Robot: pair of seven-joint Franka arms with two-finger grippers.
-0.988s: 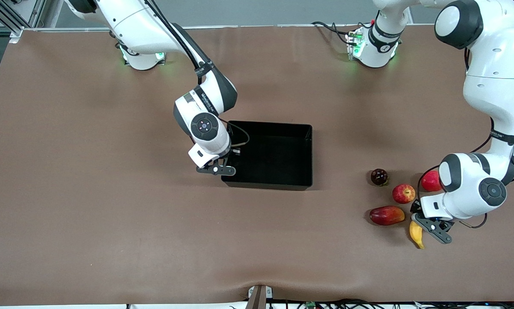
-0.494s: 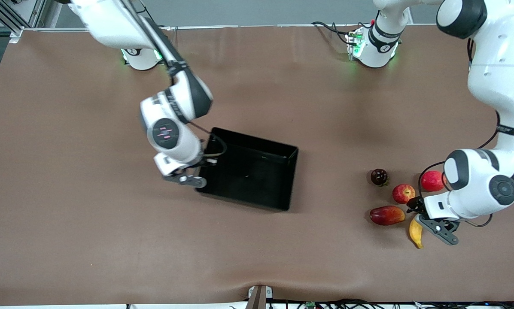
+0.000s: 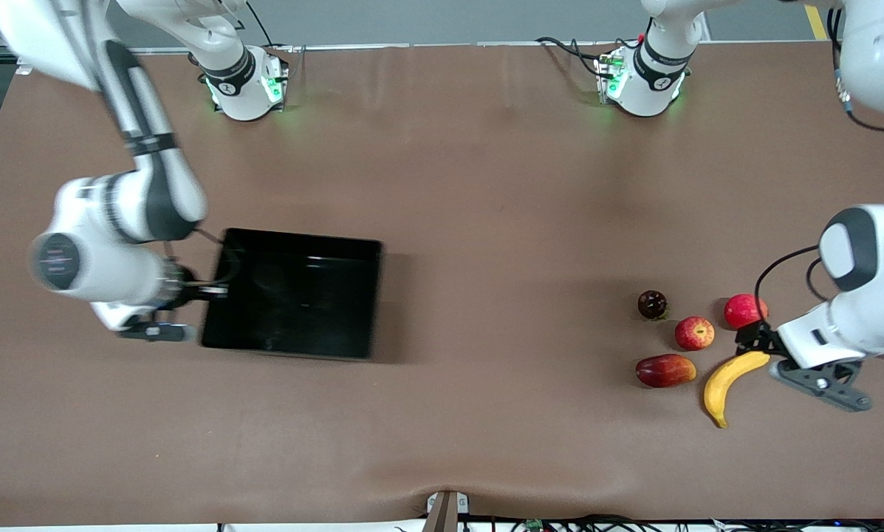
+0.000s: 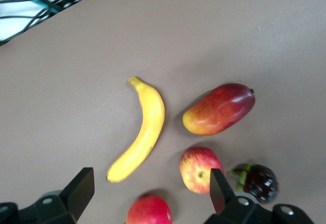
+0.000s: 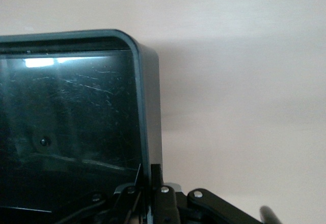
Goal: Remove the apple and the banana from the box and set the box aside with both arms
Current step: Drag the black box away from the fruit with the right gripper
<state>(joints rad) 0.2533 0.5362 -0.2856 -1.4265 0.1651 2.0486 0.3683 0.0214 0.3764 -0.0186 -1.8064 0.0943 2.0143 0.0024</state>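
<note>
The black box (image 3: pixel 294 251) is toward the right arm's end of the table. My right gripper (image 3: pixel 204 290) is shut on its end wall; the right wrist view shows the fingers clamped on that wall (image 5: pixel 151 107). The yellow banana (image 3: pixel 730 373) lies toward the left arm's end, with the streaked apple (image 3: pixel 694 332) just farther from the camera. My left gripper (image 3: pixel 753 341) is open and empty above the table between the banana's end and the plain red fruit. In the left wrist view the gripper (image 4: pixel 148 191) is over the banana (image 4: pixel 142 130) and the apple (image 4: pixel 199 169).
A red-yellow mango-like fruit (image 3: pixel 665 370) lies beside the banana. A plain red round fruit (image 3: pixel 743 310) and a dark purple fruit (image 3: pixel 652 304) lie beside the apple. The brown table (image 3: pixel 486 185) is bare in its middle.
My right arm has swung the box from the table's middle toward the right arm's end. My left gripper has drawn back from over the banana, which now shows whole.
</note>
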